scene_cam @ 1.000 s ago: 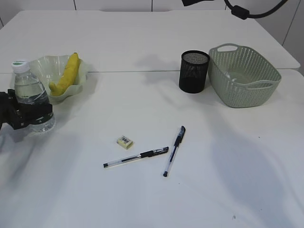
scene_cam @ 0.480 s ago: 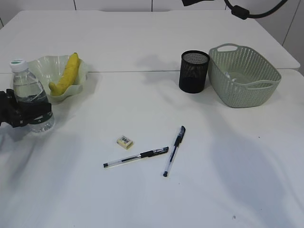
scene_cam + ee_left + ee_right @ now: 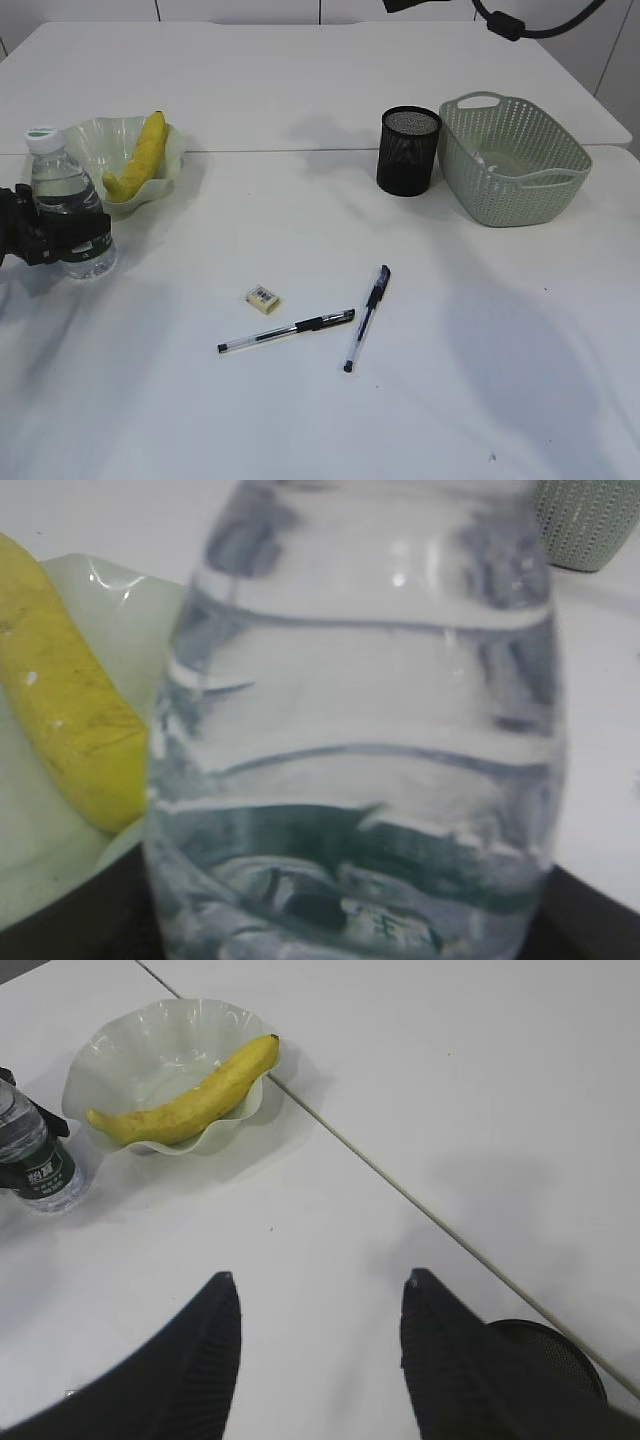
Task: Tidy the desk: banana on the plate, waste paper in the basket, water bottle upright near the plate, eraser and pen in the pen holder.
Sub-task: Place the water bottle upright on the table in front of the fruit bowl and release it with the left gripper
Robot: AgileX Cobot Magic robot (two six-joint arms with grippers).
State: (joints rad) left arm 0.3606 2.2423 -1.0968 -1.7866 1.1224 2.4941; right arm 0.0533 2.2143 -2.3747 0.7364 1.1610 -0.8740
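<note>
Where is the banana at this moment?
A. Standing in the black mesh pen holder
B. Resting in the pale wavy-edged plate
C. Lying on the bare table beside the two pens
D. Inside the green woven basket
B. The banana lies across the pale wavy-edged plate at the far left of the table, right behind the upright water bottle; the right wrist view shows it there too, stretched from rim to rim.

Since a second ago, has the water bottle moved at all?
Yes, slightly. The water bottle, standing upright in the left hand, was tilted, then straightened; its cap sits about as far from the plate as before.
</note>
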